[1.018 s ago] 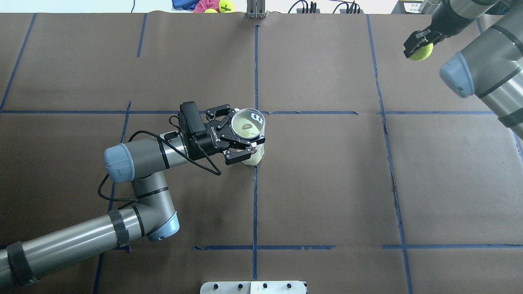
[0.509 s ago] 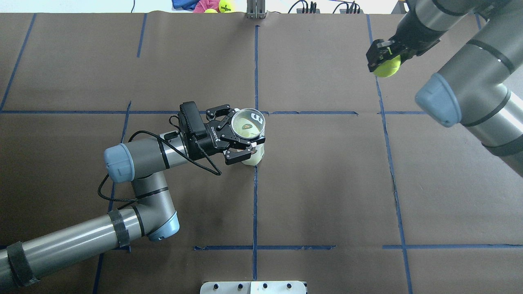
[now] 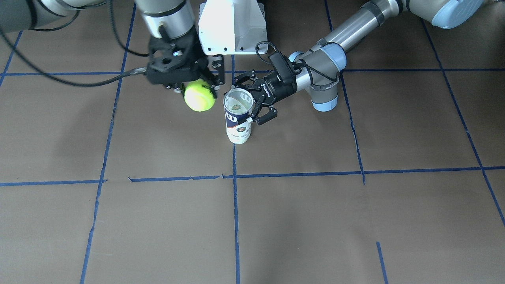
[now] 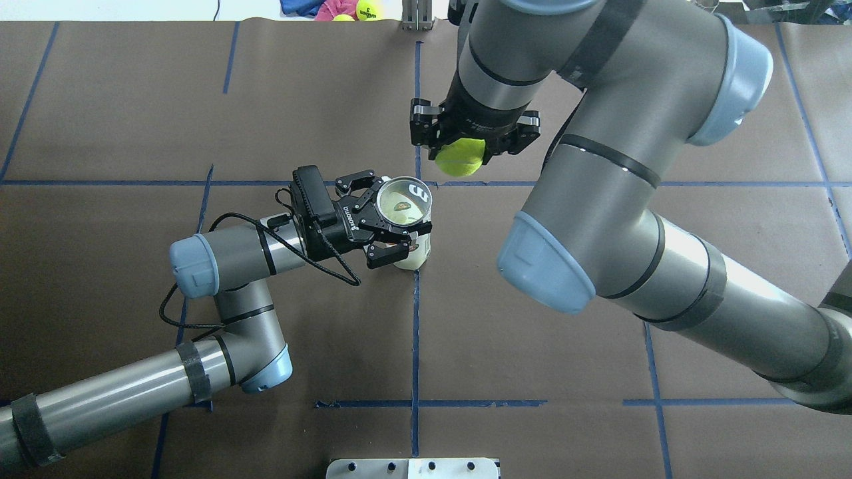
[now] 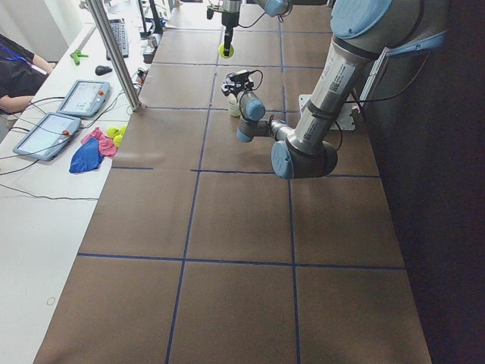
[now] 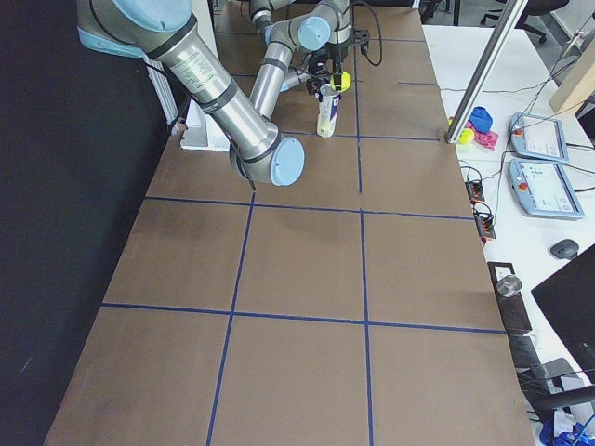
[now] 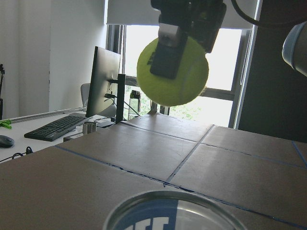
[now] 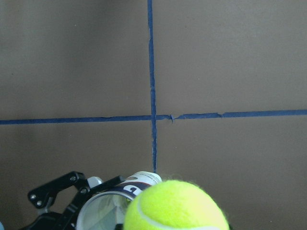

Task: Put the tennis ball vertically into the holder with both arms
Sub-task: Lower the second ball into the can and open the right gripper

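Observation:
The holder [image 4: 404,203], a clear can with a white and navy label, stands upright on the brown table, open end up; it looks empty inside. It also shows in the front view [image 3: 238,118]. My left gripper [image 4: 393,216] is shut on the holder from the side, just below the rim. My right gripper [image 4: 466,143] is shut on a yellow-green tennis ball [image 4: 460,156] and holds it in the air, just beyond and to the right of the holder's mouth. In the left wrist view the ball [image 7: 172,72] hangs above the holder's rim [image 7: 177,211]. In the right wrist view the ball [image 8: 175,206] partly hides the rim [image 8: 108,211].
A white metal pedestal [image 3: 232,23] stands at the robot's base. A metal post [image 4: 417,13], spare balls and coloured cloth [image 4: 346,9] lie at the far table edge. Tablets [image 5: 76,98] sit on the side desk. Blue tape lines cross the table.
My right arm has swung left from the far right corner, carrying the ball close to the holder. My left arm and the holder have not moved.

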`<state>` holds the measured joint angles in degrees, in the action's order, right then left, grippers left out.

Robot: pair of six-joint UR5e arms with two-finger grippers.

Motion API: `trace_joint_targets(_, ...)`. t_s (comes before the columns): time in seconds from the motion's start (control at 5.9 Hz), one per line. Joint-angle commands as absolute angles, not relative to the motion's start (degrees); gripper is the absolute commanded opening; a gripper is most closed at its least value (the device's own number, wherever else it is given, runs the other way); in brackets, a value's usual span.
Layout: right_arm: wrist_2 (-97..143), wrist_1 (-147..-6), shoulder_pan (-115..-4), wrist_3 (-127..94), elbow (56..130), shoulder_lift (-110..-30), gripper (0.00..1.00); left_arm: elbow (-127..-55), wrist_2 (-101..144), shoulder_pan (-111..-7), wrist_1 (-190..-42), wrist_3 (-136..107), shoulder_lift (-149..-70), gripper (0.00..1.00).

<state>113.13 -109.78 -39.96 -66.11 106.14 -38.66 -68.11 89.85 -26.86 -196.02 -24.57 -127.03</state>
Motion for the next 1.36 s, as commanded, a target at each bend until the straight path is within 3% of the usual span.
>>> trace_joint_targets(0.0,111.1,-110.7,-37.4,-68.5,101.4,-33.8,0.03,-68.1,89.8,-26.8,-196.0,-24.5,-127.1,0.88)
trace_joint_targets(0.17,110.0,-110.7,-36.6,-68.9,100.6,-32.9,0.08,-68.1,89.8,-26.8,-196.0,-24.5,-127.2,0.88)
trace_joint_targets(0.34,108.6,-110.5,-35.3,-70.6,100.3,-32.8,0.24,-68.1,89.8,-26.8,-196.0,-24.5,-127.2,0.88)
trace_joint_targets(0.51,107.6,-110.4,-34.2,-70.6,100.1,-32.9,0.65,-68.1,89.8,-26.8,-196.0,-24.5,-127.2,0.88)
trace_joint_targets(0.68,106.8,-110.4,-33.9,-70.5,100.1,-33.0,0.95,-68.1,89.8,-26.8,-196.0,-24.5,-127.3,0.88)
trace_joint_targets(1.19,106.8,-110.4,-33.8,-70.2,100.1,-33.1,0.97,-68.1,89.8,-26.8,-196.0,-24.4,-127.2,0.88)
